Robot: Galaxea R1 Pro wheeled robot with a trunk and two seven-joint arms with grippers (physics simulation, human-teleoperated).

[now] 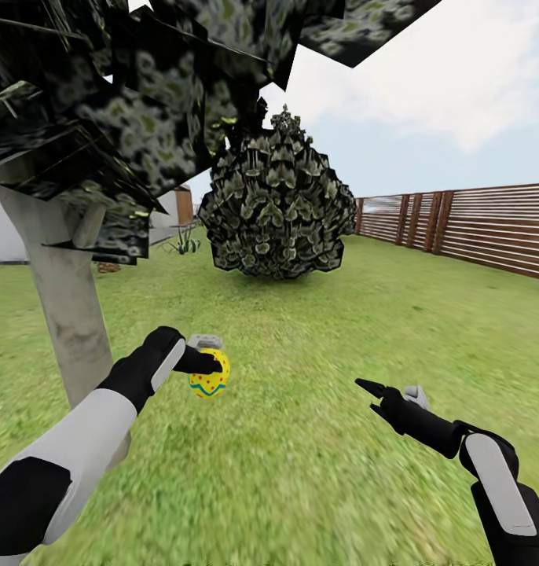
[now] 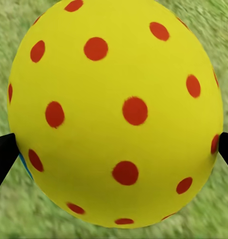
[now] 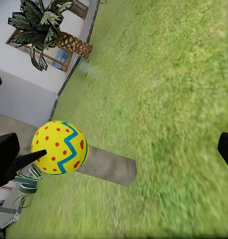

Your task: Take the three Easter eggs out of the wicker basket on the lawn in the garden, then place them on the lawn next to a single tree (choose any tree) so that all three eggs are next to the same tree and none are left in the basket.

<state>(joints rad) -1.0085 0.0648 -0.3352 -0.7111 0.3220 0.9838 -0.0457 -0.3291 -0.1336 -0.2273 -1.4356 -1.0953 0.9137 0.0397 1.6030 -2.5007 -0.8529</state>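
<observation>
The Easter egg (image 1: 210, 380) is judged light, rigid and smooth-shelled — a rounded surface that can slip or roll, and that probably should not be dropped from height; the sound hold is across its widest girth, one finger on each flank. That is the hold shown: the left gripper (image 1: 212, 365) is closed on the egg, and in the left wrist view the two dark fingertips (image 2: 3, 154) press against opposite sides of the egg at its middle. The egg hangs in the air above the lawn (image 1: 317, 330), just beside the pale grey trunk of the tree (image 1: 65, 314). The right gripper (image 1: 377, 393) is spread open and carries nothing — it hovers over bare grass, well apart from the egg.
</observation>
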